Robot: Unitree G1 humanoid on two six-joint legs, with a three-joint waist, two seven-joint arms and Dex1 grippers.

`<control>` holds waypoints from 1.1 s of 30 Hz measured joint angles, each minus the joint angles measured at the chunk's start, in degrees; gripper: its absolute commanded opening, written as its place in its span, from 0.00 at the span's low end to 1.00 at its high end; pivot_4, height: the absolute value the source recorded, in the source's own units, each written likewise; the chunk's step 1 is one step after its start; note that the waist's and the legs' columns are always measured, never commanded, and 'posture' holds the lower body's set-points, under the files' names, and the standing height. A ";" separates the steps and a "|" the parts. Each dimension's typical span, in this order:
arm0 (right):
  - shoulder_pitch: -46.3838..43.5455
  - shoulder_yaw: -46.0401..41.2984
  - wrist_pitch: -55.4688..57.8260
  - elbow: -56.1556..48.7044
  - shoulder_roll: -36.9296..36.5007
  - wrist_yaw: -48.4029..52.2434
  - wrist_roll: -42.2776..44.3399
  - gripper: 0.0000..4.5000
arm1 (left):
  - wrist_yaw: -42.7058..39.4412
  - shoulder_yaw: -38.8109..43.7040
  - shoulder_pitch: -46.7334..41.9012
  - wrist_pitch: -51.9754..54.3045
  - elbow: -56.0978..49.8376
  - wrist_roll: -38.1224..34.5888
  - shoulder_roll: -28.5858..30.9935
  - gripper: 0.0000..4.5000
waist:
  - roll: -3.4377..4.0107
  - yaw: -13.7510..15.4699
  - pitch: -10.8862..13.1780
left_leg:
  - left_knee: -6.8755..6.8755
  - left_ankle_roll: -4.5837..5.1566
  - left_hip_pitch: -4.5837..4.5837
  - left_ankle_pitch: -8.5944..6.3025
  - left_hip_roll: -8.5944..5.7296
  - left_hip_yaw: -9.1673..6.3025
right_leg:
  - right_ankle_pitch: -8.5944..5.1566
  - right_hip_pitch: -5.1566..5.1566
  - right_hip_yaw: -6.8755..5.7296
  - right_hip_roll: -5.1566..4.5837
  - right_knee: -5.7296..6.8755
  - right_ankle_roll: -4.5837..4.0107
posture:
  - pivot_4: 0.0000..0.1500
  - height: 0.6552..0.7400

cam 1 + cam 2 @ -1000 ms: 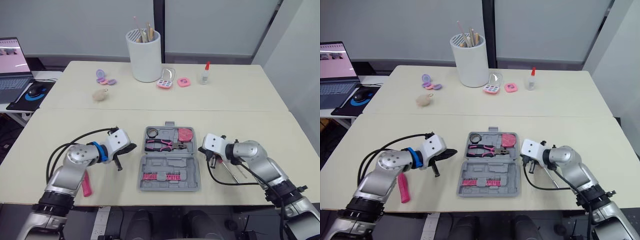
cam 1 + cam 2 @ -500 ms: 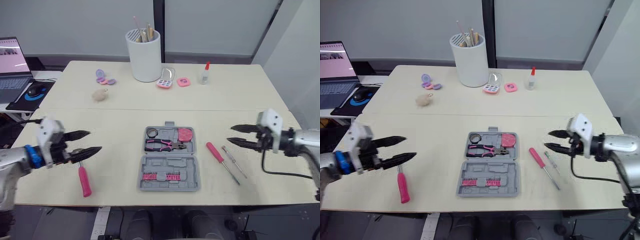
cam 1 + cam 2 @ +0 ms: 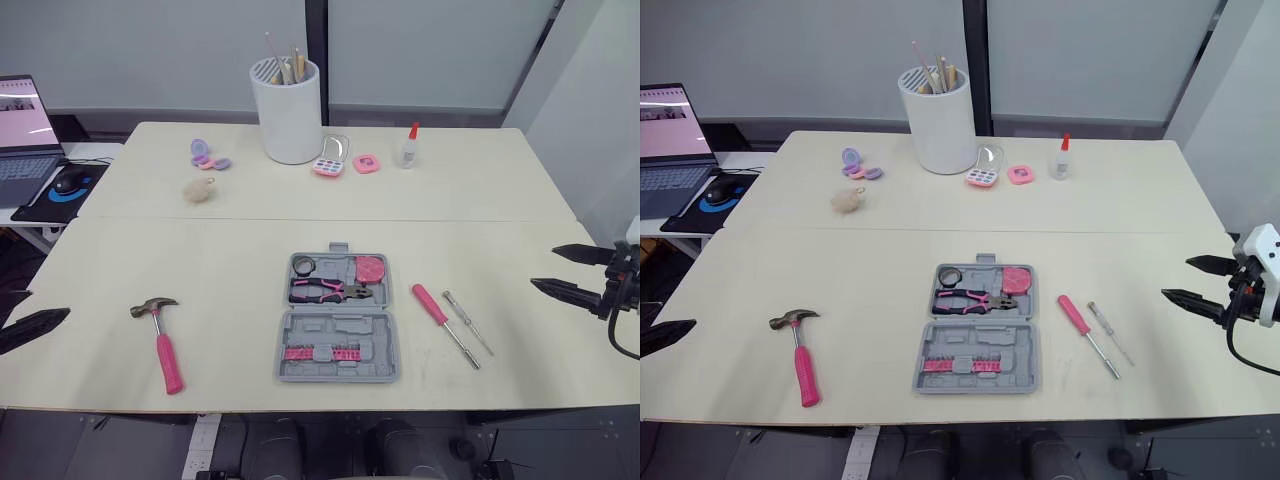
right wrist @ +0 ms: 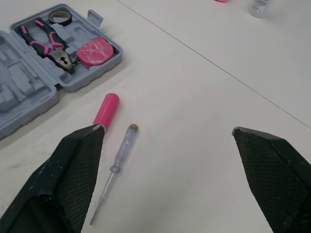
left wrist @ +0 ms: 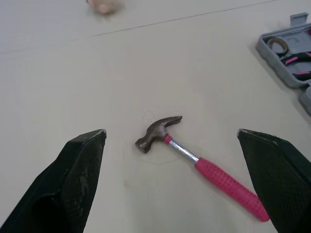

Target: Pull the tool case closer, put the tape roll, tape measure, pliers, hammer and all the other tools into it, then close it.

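The grey tool case (image 3: 338,345) lies open at the middle of the near table. Its far half holds a tape roll (image 3: 305,265), pink-handled pliers (image 3: 325,290) and a pink tape measure (image 3: 371,268); a pink bit strip (image 3: 322,353) sits in the near half. A hammer (image 3: 165,350) with a pink handle lies left of the case. Right of the case lie a pink-handled screwdriver (image 3: 440,320) and a clear one (image 3: 468,322). My left gripper (image 5: 171,133) is open past the table's left edge, facing the hammer (image 5: 194,158). My right gripper (image 3: 545,268) is open at the right edge, empty.
On the far table stand a white holder of brushes (image 3: 292,110), pink compacts (image 3: 332,165), a small glue bottle (image 3: 408,150), purple cases (image 3: 205,155) and a beige fluffy ball (image 3: 200,190). A laptop (image 3: 25,120) and mouse (image 3: 70,182) sit on a side desk at left.
Both arms have swung outward from beside the case to the table's left and right edges, and both grippers have gone from shut to open. The tools have not moved.
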 measured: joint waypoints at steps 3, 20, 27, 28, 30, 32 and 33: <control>0.03 -0.03 -0.46 0.65 0.00 -0.47 -0.02 1.00 | -0.33 0.00 -0.05 -1.87 3.26 0.72 0.27 1.00 | -0.01 0.02 0.00 | 0.00 0.00 0.00 0.00 0.00 -0.01 | 0.00 0.01 -0.02 -0.02 0.00 0.00 | 1.00 1.00; 1.87 0.47 -2.38 0.20 0.00 -1.70 -1.17 1.00 | 0.75 -0.11 -0.98 -4.00 3.44 1.73 0.26 1.00 | -0.01 0.02 0.00 | 0.00 0.00 0.00 0.00 0.00 0.01 | 0.00 0.01 -0.02 -0.04 0.01 0.00 | 1.00 1.00; 5.25 0.05 -2.99 -1.08 0.10 -2.70 -1.14 1.00 | 0.95 -0.12 -0.91 -4.02 2.72 1.87 0.26 1.00 | -0.01 0.02 -0.01 | 0.00 0.00 0.00 0.00 0.00 0.02 | 0.00 0.02 -0.02 -0.04 0.01 0.00 | 1.00 1.00; 5.62 -0.32 -2.98 -1.30 0.19 -2.93 -1.08 1.00 | 1.04 -0.11 -0.93 -3.99 2.58 1.86 0.26 1.00 | -0.01 0.02 0.00 | 0.00 0.00 0.00 0.00 0.00 0.02 | 0.00 0.02 -0.02 -0.04 0.01 0.00 | 1.00 1.00; 6.90 -1.23 -2.92 -2.64 0.45 -3.35 -0.85 1.00 | 1.28 -0.08 -0.97 -3.88 2.32 1.85 0.26 1.00 | -0.02 0.03 -0.01 | 0.00 0.00 0.00 0.00 0.00 0.01 | 0.00 0.02 -0.02 -0.03 0.01 0.00 | 1.00 1.00; 7.32 -1.33 -2.85 -3.49 0.80 -3.87 -0.44 1.00 | 1.38 -0.08 -1.07 -3.63 2.08 1.79 0.26 1.00 | -0.02 -0.04 -0.01 | 0.00 0.00 0.01 0.00 0.01 0.02 | 0.00 0.02 -0.02 -0.03 0.01 0.00 | 1.00 1.00; 7.56 -1.42 -2.81 -3.85 1.03 -4.26 -0.33 1.00 | 1.41 -0.08 -1.07 -3.34 1.53 1.65 0.25 1.00 | -0.02 -0.03 -0.01 | 0.01 0.00 0.01 0.00 0.01 0.02 | 0.00 0.02 -0.02 -0.03 0.01 0.00 | 1.00 1.00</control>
